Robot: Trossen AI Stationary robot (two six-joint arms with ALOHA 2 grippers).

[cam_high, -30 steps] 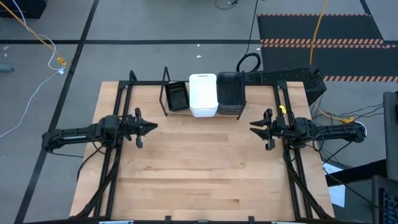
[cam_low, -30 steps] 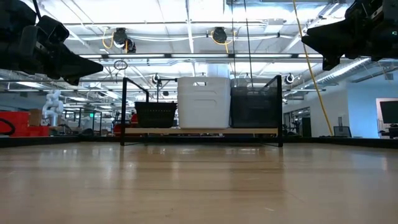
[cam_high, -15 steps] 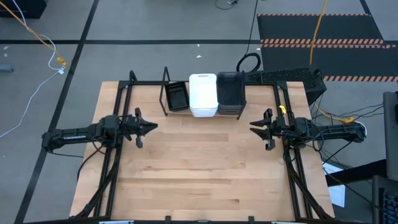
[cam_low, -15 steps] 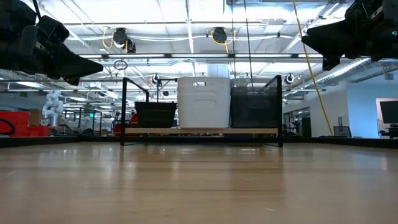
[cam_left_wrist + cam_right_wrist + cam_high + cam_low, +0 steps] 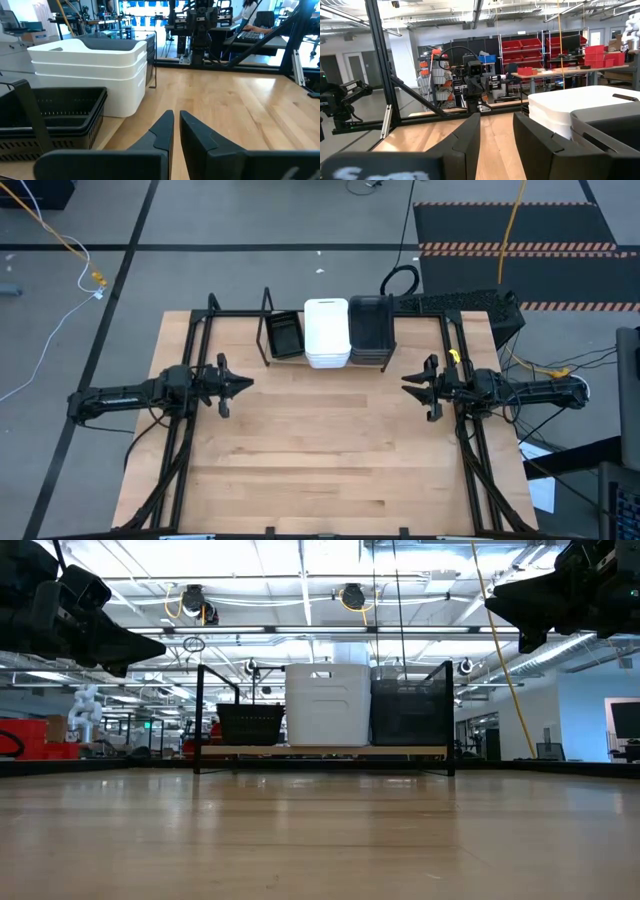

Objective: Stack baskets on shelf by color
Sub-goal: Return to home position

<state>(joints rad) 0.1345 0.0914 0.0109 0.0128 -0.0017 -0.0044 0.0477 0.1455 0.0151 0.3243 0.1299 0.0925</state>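
baskets stacked on shelf; left hand nearly closed, right hand parted, both empty.

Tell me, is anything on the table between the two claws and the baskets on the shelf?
Nothing visible. Only bare tabletop lies between the left gripper, the right gripper and the baskets stacked on the shelf.

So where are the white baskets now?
Seen from above, the white baskets sit on the shelf at the far edge of the table, between the black trays, left-arm side, and the dark grey baskets.
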